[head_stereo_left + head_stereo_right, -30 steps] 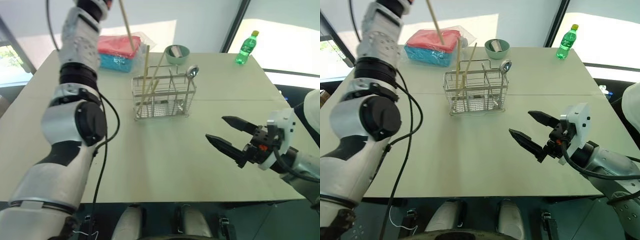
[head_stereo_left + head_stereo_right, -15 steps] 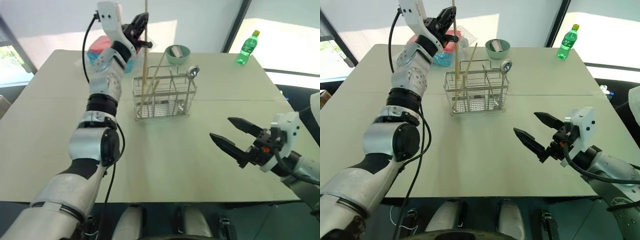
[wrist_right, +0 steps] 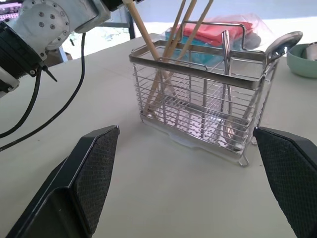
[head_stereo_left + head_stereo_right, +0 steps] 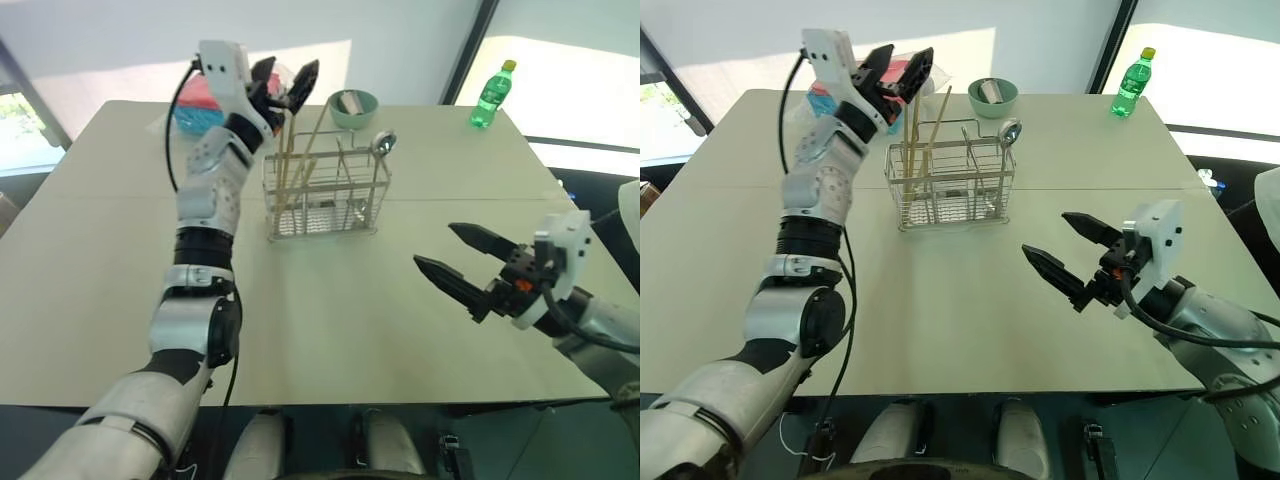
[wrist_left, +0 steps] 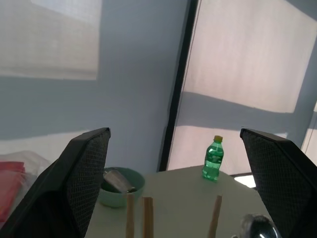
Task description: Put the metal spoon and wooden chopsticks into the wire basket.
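On a pale bench (image 4: 120, 250), the wire basket (image 4: 325, 195) holds the wooden chopsticks (image 4: 290, 165) and the metal spoon (image 4: 383, 145) upright. Above the basket, the left gripper (image 4: 285, 85) has its jaws apart, empty; lifting straight up would avoid snagging sticks. Near the basket, the right gripper (image 4: 462, 262) is spread, empty.

Bare table (image 4: 330, 310) before wire basket (image 4: 325, 195)
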